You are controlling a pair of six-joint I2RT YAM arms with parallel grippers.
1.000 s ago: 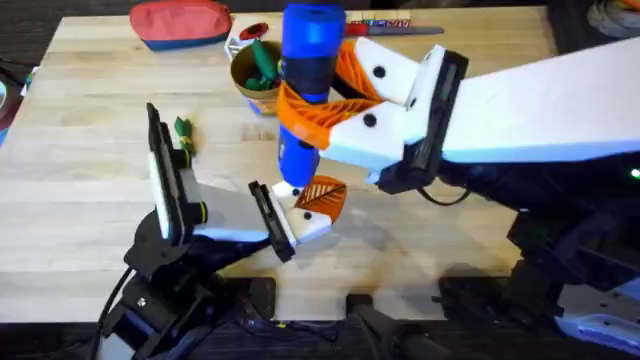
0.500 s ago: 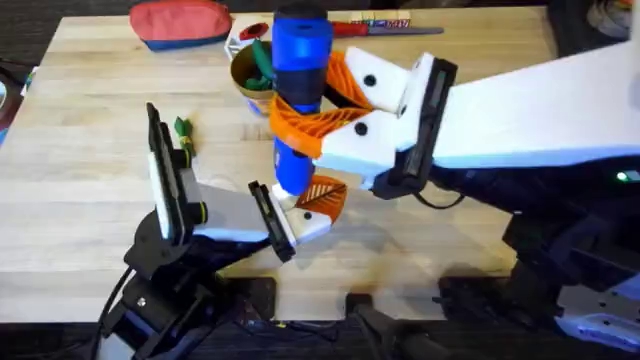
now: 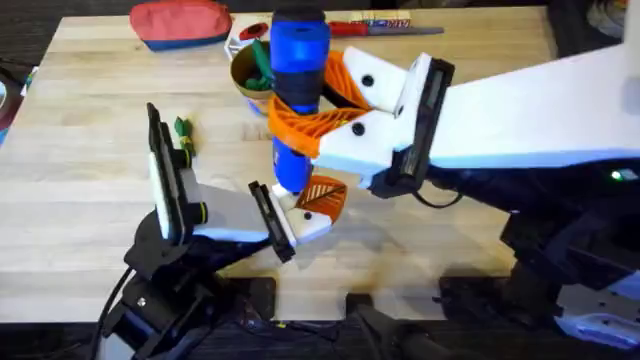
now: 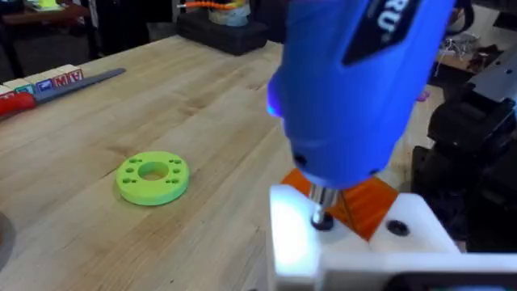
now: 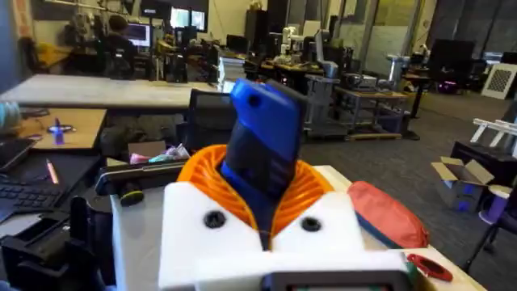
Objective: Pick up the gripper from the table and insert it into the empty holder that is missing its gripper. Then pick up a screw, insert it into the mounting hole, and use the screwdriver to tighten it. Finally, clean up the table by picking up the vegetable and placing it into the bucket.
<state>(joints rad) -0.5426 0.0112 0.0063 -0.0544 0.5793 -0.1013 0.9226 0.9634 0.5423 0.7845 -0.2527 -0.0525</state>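
Right tool (image 3: 318, 108) pinches the upright screwdriver (image 3: 298, 60), bit on holder (image 4: 355, 242).

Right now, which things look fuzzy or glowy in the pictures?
Left wrist view: the blue screwdriver is close and fuzzy, with a purple glow on its side, and the white holder shines bright. Overhead view: the right arm is big and soft-edged.

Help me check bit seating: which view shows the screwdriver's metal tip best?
The left wrist view: the screwdriver bit meets the white holder there. Overhead shows its blue body in the right gripper; the right wrist view shows its top end.
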